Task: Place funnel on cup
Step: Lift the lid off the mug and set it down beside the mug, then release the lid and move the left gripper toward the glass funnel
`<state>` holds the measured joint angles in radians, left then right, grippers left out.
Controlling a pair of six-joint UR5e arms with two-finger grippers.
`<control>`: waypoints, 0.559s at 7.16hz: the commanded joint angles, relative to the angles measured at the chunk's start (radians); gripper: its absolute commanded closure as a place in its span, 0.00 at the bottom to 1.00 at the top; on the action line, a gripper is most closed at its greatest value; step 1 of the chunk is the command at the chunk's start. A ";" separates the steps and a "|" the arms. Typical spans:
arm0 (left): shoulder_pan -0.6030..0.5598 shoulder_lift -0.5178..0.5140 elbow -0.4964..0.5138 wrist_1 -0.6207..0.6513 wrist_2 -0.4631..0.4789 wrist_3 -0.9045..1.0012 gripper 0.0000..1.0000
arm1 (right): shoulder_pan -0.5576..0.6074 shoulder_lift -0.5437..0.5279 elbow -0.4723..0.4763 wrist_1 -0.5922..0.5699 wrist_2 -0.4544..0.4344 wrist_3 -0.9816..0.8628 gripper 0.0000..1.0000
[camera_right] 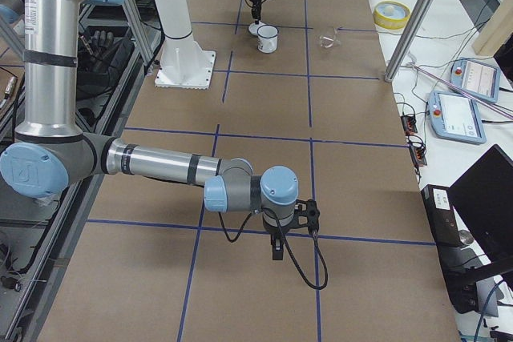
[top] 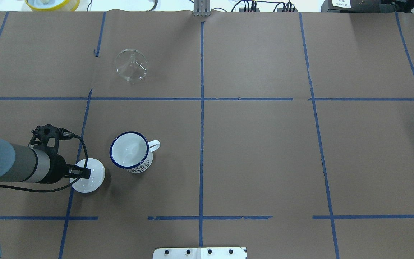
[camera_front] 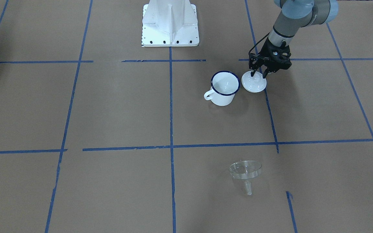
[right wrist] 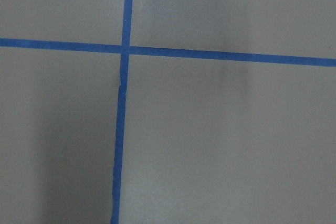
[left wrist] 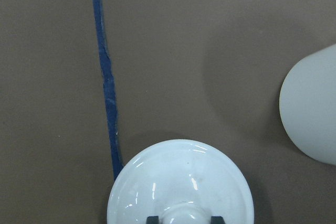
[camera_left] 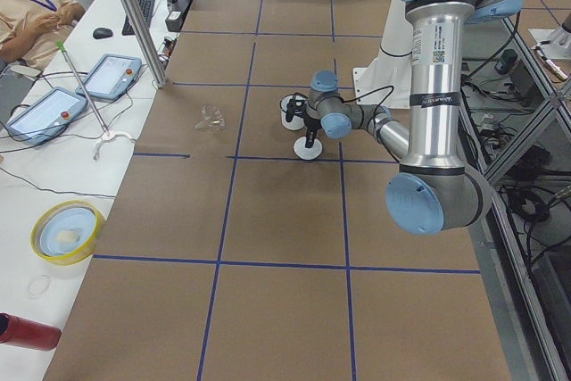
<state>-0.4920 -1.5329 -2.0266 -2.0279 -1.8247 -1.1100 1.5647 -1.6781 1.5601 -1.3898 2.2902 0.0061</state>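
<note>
Fingers [left wrist: 153,219] of the left gripper [camera_front: 258,73] stand on both sides of the knob [left wrist: 185,214] of a round white lid [camera_front: 254,84]. They seem to be opening around it, so I judge this pincer not closed on the lid. The lid rests flat on the brown table [camera_front: 108,110], on the robot's side, just beside the cup but not touching it. I think it is put there to keep it away from the mouth of the mug.

The cup [camera_front: 224,88] stands upright next to it, its dark blue rim uncovered, inside empty, and the handle turned away from the lid. Being open like this, it is ready to receive the funnel from above.

Further across the table, well apart from the cup, lies the funnel [camera_front: 245,171]. It is tilted on its side, with the stem pointing away from the robot. Nothing holds it. In my judgement it must be lifted and turned stem-down before it can sit on the rim, and the clear wall may be slippery to pinch.

Farthest from all this, at the other end of the table, the right gripper [camera_right: 277,247] hangs low over the blue tape lines. Whether it is open or closed I cannot tell.
</note>
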 commanded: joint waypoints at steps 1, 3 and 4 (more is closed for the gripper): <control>-0.045 -0.021 -0.027 -0.001 -0.002 -0.013 0.00 | 0.000 0.000 0.000 0.000 0.000 0.000 0.00; -0.190 -0.172 -0.011 -0.008 0.046 -0.394 0.00 | 0.000 0.000 0.000 0.000 0.000 0.000 0.00; -0.194 -0.253 0.021 -0.024 0.174 -0.553 0.00 | 0.000 0.000 0.000 0.000 0.000 0.000 0.00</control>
<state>-0.6556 -1.6868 -2.0355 -2.0382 -1.7624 -1.4552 1.5647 -1.6782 1.5601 -1.3898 2.2902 0.0061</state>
